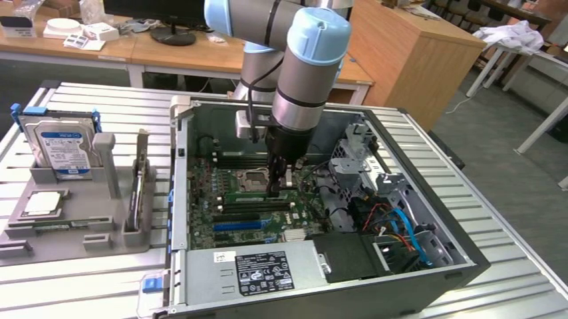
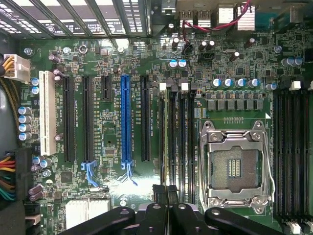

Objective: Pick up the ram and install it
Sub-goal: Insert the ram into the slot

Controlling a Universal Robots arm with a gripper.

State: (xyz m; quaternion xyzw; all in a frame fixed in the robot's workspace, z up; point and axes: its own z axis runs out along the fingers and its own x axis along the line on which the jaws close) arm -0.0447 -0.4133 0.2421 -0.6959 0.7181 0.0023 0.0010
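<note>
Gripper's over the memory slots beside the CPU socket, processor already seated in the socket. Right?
Not quite. The gripper is over the memory slots beside the CPU socket, but that socket is empty: the wrist view shows its bare contacts, with no processor in it.

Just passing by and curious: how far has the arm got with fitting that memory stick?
Done: the ram is inside the case, along the memory slots beside the processor socket. In hand: the shut gripper sits at one end. Left: full seating, which I cannot confirm.
</note>
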